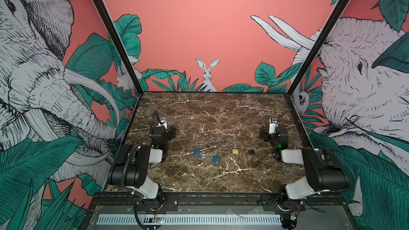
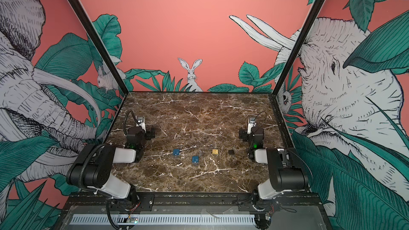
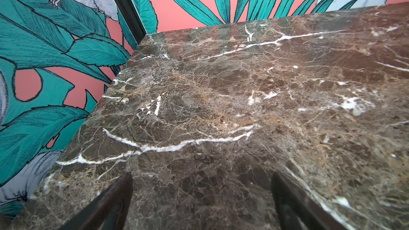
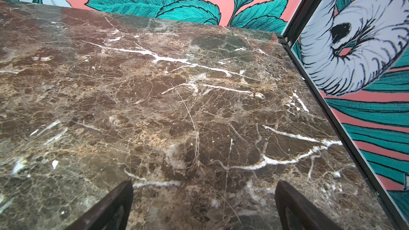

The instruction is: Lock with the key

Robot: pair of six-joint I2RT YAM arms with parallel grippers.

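Nearest, at about 6 o'clock from the middle of the marble table, lay the nearer blue padlock. Just beyond it ran a loose row: the farther blue padlock toward 8 o'clock, the brass padlock toward 4 o'clock, and a black piece further out the same way. The key could not be made out for certain; a faint glint just on the near side of the black piece might have been it.

Beyond the row, the left gripper sat at 9 o'clock and the right gripper at 3 o'clock. Both were well apart from every lock, with jaws spread wide and nothing held.

The likely troubles:
- A small flat key on slick stone could skid away from closing fingertips or be pinched askew.
- The dark veined marble could hide it, along with the black piece.
- With several similar locks lying near each other, the key might be matched to the wrong one, or wide jaws might knock a neighbour.

Only the top views showed the locks. The wrist views showed the dark fingers of the left and the fingers of the right set apart over bare marble. Beyond them were the far corners at 11 and 1 o'clock. They made the gap plain, which the top views left murky.
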